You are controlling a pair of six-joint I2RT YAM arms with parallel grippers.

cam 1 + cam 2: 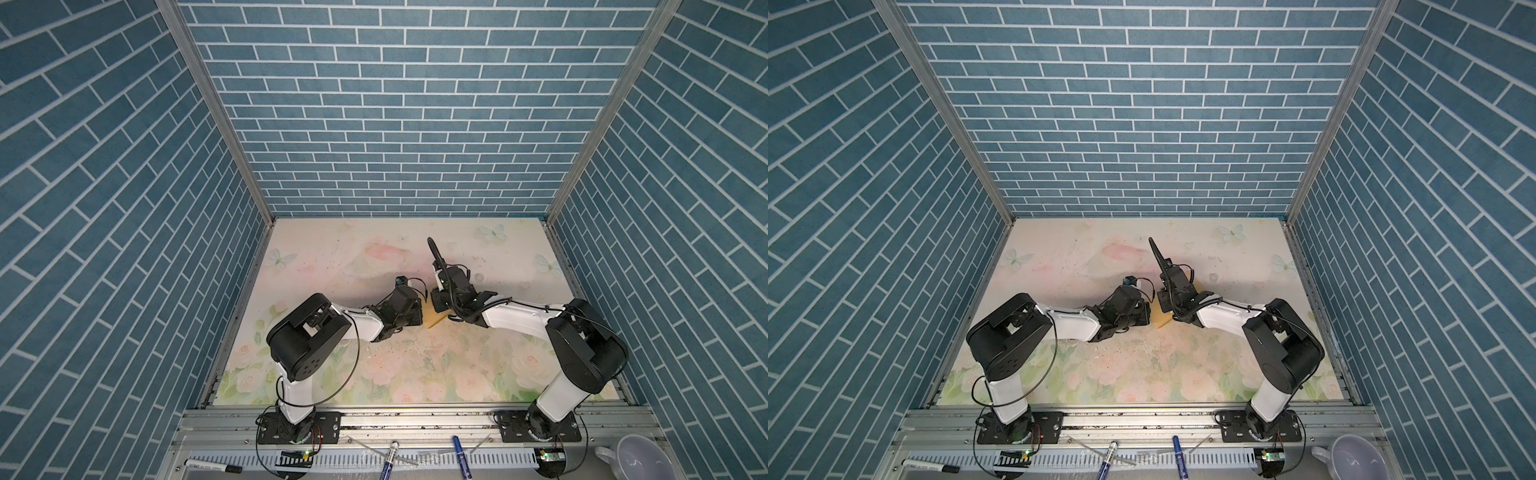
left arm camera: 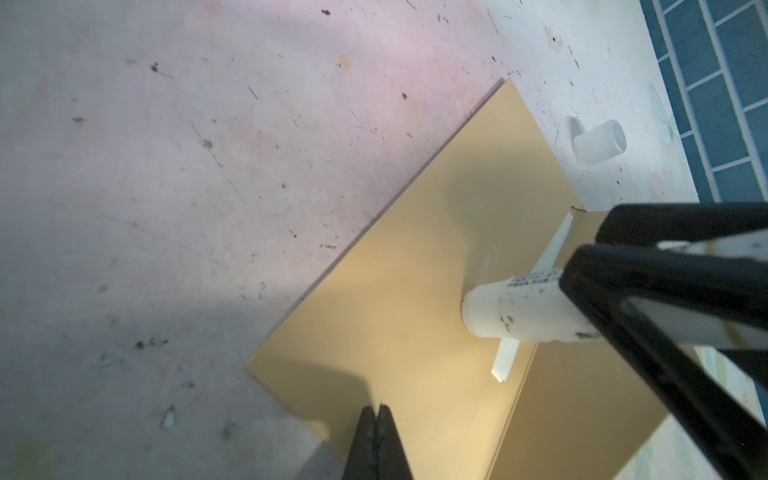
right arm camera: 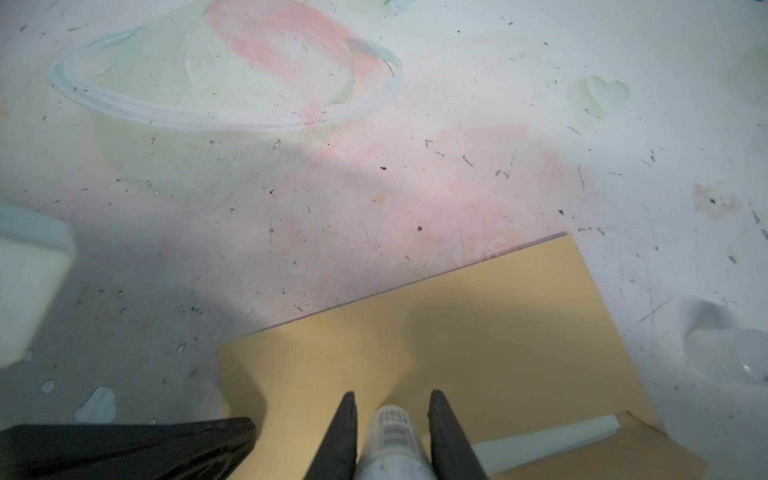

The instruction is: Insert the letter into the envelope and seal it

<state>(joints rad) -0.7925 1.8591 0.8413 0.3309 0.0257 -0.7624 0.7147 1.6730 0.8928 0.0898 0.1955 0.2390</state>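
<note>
- Since the envelope (image 2: 395,270) is only thin paper, I think it is very light and bendy. It could slide on the smooth counter (image 2: 166,187) if nothing held it down.
- I would not pinch it in the middle. I would press on a flat part near an edge. To fold the flap (image 2: 573,399) over, I would take it by its free edge, softly, so it does not crease or rip.
- It is tan-yellow and flat, with sharp corners. The flap is open and looks a bit darker in the shade.
- A thin pale strip shows at the mouth, between the body and the flap. I think that is the edge of the letter (image 2: 506,357), so most of the letter looks to be inside.
- The envelope lies flat on the counter, between my two arms.
- My left gripper (image 2: 376,419) has its jaws together, with the tips on the envelope near a corner. It looks like pressing, not pinching, but I cannot tell for sure.
- My right gripper (image 3: 392,397) is clamped on a white glue stick (image 2: 519,309). The end of the stick touches the envelope beside the mouth.
- A clear cap (image 2: 598,143) lies on the counter near the envelope, not touching it.
</note>
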